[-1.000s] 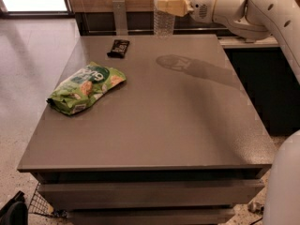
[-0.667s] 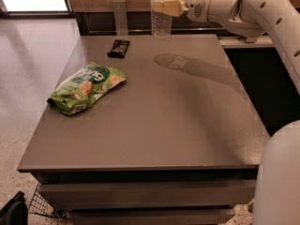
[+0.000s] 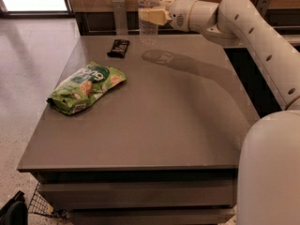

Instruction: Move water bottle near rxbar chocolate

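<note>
The water bottle (image 3: pixel 148 3) is a clear ribbed plastic bottle, upright at the far edge of the grey table (image 3: pixel 154 121). My gripper (image 3: pixel 151 15) is shut on its middle and holds it above the table top; its shadow lies on the table below. The rxbar chocolate (image 3: pixel 118 48), a small flat bar in a black wrapper, lies on the far left part of the table, left of and below the bottle. My white arm reaches in from the right.
A green crinkled snack bag (image 3: pixel 86 87) lies on the left part of the table. A grey post (image 3: pixel 120 14) stands behind the table's far edge. The floor lies left of the table. My arm's base fills the lower right.
The gripper has carried the bottle a little to the left, toward the black bar. The bar and the green bag have not moved.
</note>
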Controlling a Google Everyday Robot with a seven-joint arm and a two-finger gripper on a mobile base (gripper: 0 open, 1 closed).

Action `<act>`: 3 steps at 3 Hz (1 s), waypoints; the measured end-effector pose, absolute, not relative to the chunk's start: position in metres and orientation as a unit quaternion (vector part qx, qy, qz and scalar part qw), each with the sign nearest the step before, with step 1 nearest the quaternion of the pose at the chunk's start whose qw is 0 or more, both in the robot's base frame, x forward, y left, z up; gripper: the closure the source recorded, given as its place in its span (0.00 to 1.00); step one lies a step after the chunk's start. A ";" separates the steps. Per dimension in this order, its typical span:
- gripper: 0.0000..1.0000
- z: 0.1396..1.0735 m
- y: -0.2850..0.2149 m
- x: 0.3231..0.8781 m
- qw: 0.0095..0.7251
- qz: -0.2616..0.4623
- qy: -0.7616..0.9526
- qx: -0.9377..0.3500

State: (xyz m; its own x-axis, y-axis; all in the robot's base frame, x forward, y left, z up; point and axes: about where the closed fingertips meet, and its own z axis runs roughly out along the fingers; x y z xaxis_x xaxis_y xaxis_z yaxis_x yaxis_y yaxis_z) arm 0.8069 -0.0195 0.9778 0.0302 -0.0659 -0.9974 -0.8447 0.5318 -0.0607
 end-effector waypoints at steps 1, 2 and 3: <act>1.00 0.973 -0.004 0.810 0.619 0.332 0.614 -0.361; 1.00 0.960 0.020 0.813 0.606 0.314 0.624 -0.381; 1.00 0.952 0.024 0.817 0.599 0.287 0.637 -0.391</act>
